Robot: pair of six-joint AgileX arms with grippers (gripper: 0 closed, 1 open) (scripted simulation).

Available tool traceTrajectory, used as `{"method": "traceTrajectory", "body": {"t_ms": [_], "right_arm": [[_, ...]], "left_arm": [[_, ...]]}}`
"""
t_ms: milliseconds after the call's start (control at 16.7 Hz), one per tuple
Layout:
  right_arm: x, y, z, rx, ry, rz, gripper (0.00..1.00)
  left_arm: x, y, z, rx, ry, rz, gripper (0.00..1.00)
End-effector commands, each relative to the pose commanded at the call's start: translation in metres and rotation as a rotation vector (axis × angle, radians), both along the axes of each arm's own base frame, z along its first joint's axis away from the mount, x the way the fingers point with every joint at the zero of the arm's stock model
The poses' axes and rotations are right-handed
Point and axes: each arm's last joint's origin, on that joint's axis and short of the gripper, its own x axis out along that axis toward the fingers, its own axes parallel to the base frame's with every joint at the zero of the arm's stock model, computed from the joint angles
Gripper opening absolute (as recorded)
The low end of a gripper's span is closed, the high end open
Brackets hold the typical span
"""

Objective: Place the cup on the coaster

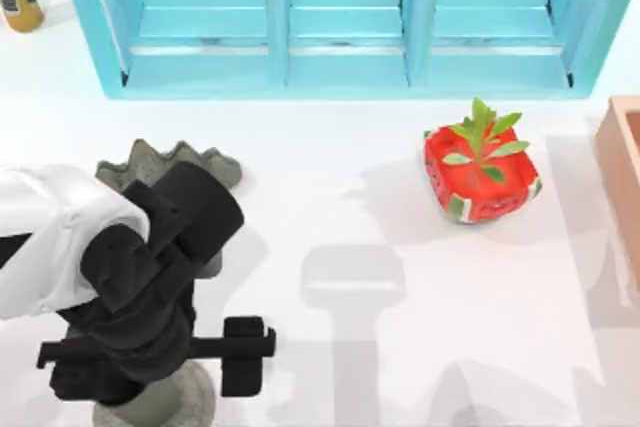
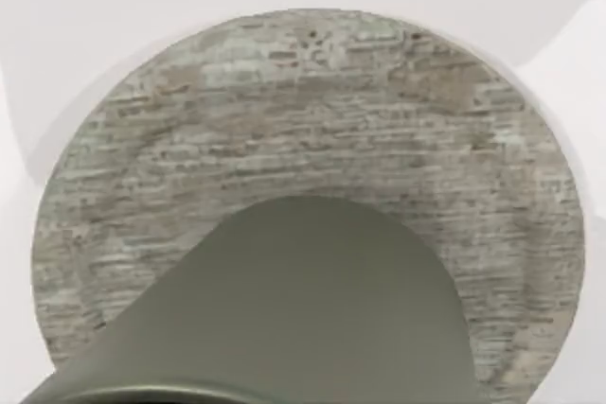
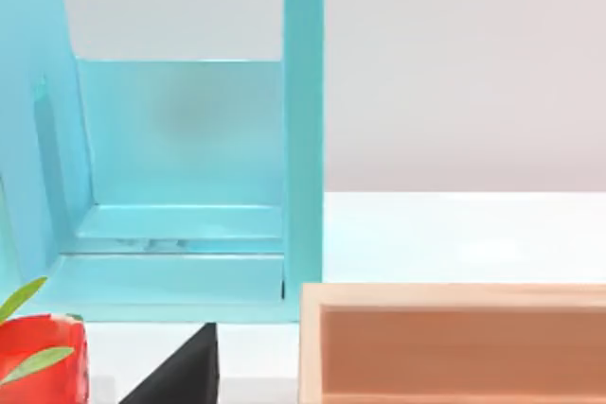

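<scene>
The left gripper [image 1: 150,347] hovers low at the worktop's left edge; whether it grips the cup [image 2: 284,309] I cannot tell. The cup sits over the coaster [image 2: 312,111], looking rigid, smooth, probably slippery, best held by its wall.

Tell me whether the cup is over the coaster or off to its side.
Over it. The left wrist view shows the grey-green cup against the mottled coaster, whose disc surrounds it. Whether the cup rests on the coaster or hangs above it, cannot tell.

Cup [image 2: 294,309] on coaster [image 2: 312,111] at table's [image 1: 380,347] front left; watermelon pot [image 1: 482,172] right, before shelf [image 1: 340,27].
</scene>
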Motion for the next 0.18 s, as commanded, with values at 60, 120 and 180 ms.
{"method": "traceTrajectory", "body": {"t_ms": [60,120,180], "right_arm": [[0.0000,0.0000,0.0000,0.000,0.000,0.000,1.00],[0.0000,0.0000,0.0000,0.000,0.000,0.000,1.00],[0.0000,0.0000,0.0000,0.000,0.000,0.000,1.00]], "left_arm": [[0.0000,0.0000,0.0000,0.000,0.000,0.000,1.00],[0.0000,0.0000,0.0000,0.000,0.000,0.000,1.00],[0.0000,0.0000,0.0000,0.000,0.000,0.000,1.00]]}}
